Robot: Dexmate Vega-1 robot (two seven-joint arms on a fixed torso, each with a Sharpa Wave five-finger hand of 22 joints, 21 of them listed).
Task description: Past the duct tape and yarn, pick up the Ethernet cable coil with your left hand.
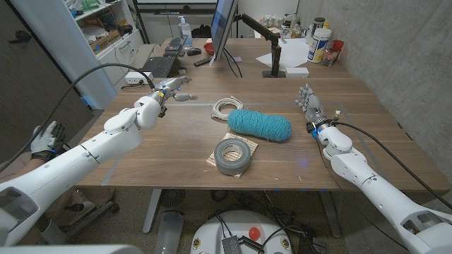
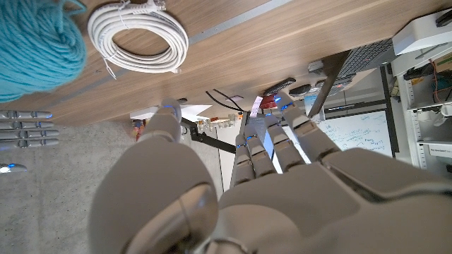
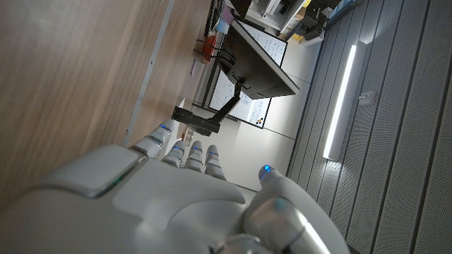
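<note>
The Ethernet cable coil lay untouched on the desk, just behind the teal yarn and beyond the duct tape. The left hand hovered well to the coil's left, its fingers loosely extended and holding nothing. The approach looked underway; next it would need to swing toward the coil and close on it. The right hand stood idle, fingers straight, empty.

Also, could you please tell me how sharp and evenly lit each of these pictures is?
Head view: evenly lit and sharp, soft shadows under the teal yarn and duct tape. Left wrist view: Ethernet cable coil crisp, left hand close and slightly soft. Right wrist view: bright light strip glares, right hand blurred.
</note>
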